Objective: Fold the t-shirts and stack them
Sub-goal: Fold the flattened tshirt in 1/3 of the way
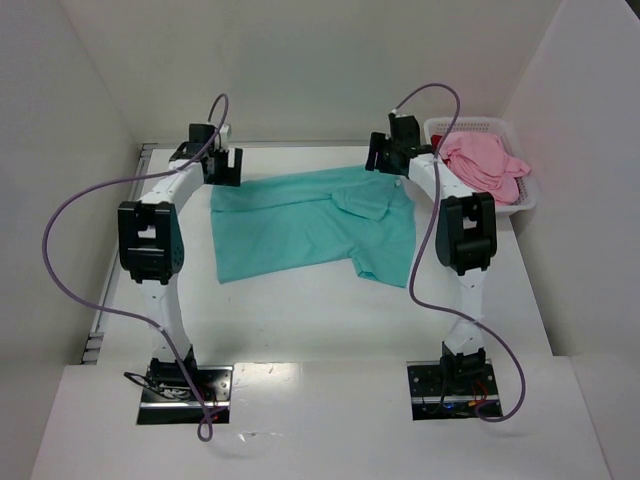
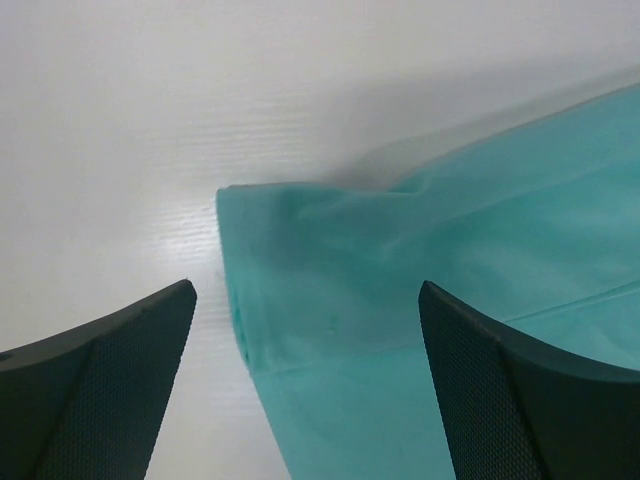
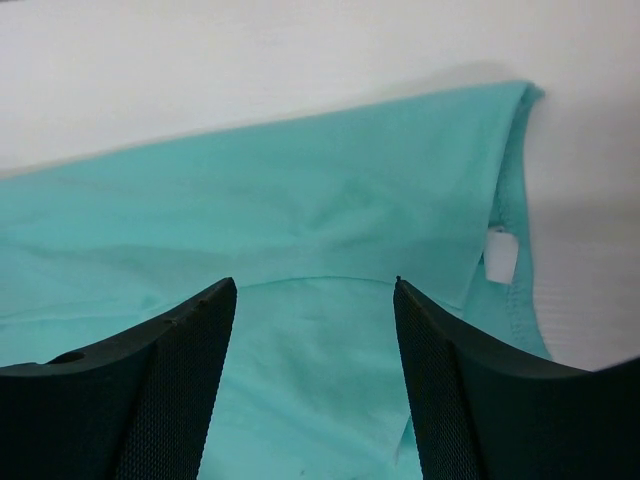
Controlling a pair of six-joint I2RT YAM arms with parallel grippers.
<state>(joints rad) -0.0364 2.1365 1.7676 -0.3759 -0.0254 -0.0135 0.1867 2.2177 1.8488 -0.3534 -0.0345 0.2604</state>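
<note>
One shirt's out: the teal t-shirt lies just left of the basket, barely folded I'd say; the pink t-shirt sits inside it; my right gripper hovers at the teal corner nearest the basket, my left gripper at the corner farthest from it, both with jaws apart and gripping nothing; no stack yet.

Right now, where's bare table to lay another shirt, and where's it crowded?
Biggest free patch: table strip between the near hem of the teal t-shirt and the arm bases. Thin bare strip between its far edge and the back wall. Crowded: far right, with the right end effector, basket and pink t-shirt; left end effector over the teal t-shirt's far-left corner.
</note>
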